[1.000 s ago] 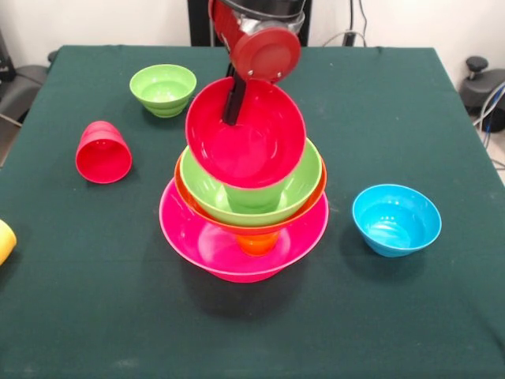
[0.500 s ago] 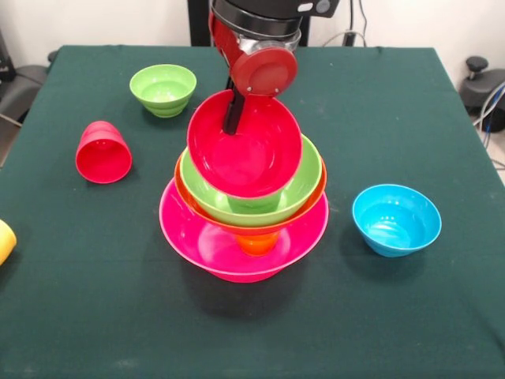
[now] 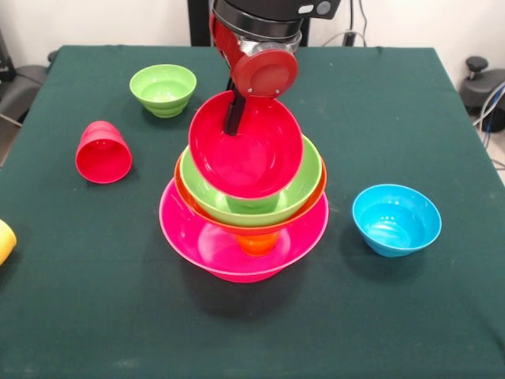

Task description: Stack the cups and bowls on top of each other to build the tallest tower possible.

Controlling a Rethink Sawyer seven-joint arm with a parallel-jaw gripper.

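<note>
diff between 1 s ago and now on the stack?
The small red bowl, held tilted by the gripper on its far rim, stayed practically still over the large green bowl of the tower; the arm did too. No grasp or release. The lying red cup, small green bowl, small blue bowl and yellow cup stayed put.

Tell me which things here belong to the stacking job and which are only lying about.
Belong to the job:
- tower of glossy plastic bowls on a wide pink bowl
- small red plastic bowl, tilted on top, at the gripper
- small green bowl
- small blue bowl
- red plastic cup, on its side
- yellow cup, at the edge

Lying about:
- cables beside the table
</note>
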